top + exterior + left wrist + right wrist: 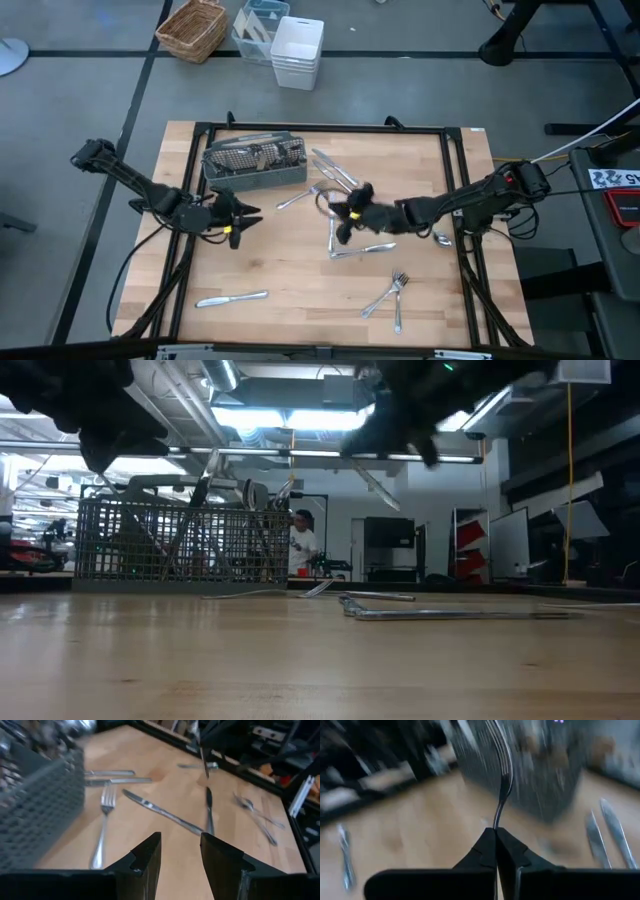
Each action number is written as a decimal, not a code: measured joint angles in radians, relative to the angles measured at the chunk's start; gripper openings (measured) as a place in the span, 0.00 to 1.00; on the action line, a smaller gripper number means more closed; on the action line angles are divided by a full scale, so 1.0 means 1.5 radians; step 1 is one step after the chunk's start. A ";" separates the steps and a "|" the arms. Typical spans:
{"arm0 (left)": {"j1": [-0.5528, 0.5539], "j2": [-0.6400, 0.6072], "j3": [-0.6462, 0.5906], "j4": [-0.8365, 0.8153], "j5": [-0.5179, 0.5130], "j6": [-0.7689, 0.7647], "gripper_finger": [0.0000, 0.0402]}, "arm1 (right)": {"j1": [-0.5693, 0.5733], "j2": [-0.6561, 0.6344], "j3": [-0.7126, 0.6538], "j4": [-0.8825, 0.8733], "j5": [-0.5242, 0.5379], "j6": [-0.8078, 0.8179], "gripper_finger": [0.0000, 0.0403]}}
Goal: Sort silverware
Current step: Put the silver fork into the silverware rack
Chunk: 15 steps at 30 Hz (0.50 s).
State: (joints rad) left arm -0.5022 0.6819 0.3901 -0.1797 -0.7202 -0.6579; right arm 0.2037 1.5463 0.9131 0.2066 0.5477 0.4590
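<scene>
A slim shiny silver metal fork [503,775] is pinched by its handle between the right gripper's [496,836] closed dark fingers, tines pointing away from the wrist toward the grey wire-mesh rectangular caddy [254,161]. In the high view the right gripper [345,212] sits at frame centre, its arm stretched in low from the right edge. Loose silverware lies around it: two knives [333,168] just above, a fork [297,196] to the left near the caddy, crossed pieces [360,250] just below, a spoon [442,238] to the right, two forks [388,295] at lower centre-right and a knife [232,298] at lower left. More pieces stand inside the caddy. The left gripper [238,217] hovers left of centre below the caddy, jaws apart and empty, arm reaching in from the left. Light wooden table [290,275] with a black frame. Beyond its upper edge: a wicker basket [193,29] and stacked white bins [297,52] on grey floor. Low view: a person [300,546] far off under ceiling lights.
</scene>
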 joint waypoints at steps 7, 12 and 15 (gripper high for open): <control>-0.015 -0.046 0.000 -0.019 -0.036 0.013 0.32 | -0.087 0.064 0.001 0.389 -0.127 -0.250 0.01; -0.015 -0.043 -0.002 -0.017 -0.036 0.020 0.32 | -0.142 0.161 0.053 0.532 -0.236 -0.307 0.01; -0.015 -0.044 -0.006 -0.025 -0.036 0.020 0.32 | -0.167 0.231 0.126 0.537 -0.287 -0.345 0.01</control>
State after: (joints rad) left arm -0.5243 0.6159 0.3817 -0.2172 -0.7744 -0.6280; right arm -0.0464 1.8929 1.1024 1.0120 0.1177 -0.0588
